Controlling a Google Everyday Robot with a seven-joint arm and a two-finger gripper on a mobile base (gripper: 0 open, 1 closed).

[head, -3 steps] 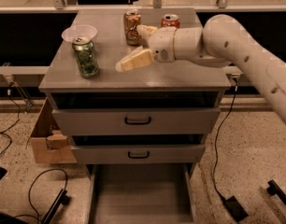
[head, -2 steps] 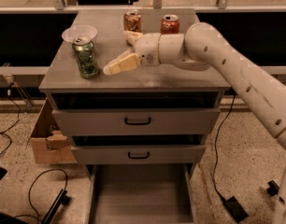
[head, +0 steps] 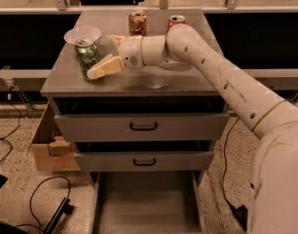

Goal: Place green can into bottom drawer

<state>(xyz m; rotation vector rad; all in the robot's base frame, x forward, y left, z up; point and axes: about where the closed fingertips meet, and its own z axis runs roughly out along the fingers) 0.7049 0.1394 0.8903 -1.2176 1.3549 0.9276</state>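
The green can (head: pixel 85 55) stands upright at the left of the grey cabinet top (head: pixel 139 79). My gripper (head: pixel 101 55) is open, just right of the can. One cream finger (head: pixel 104 67) reaches along the can's near lower side and touches or overlaps it. The other finger (head: pixel 115 38) sits behind and to the right, apart from the can. The arm comes in from the right. The bottom drawer (head: pixel 144 206) is pulled open below, and its grey floor is bare.
A clear bowl (head: pixel 82 34) stands just behind the green can. A brown-gold can (head: pixel 137 22) and an orange-red can (head: pixel 176 21) stand at the back. Two upper drawers (head: pixel 143 126) are shut. A cardboard box (head: pixel 46 147) and cables (head: pixel 42 204) lie on the floor at the left.
My gripper has moved left across the cabinet top, from mid-top up to the green can's right side. The cans and the bowl have not moved.
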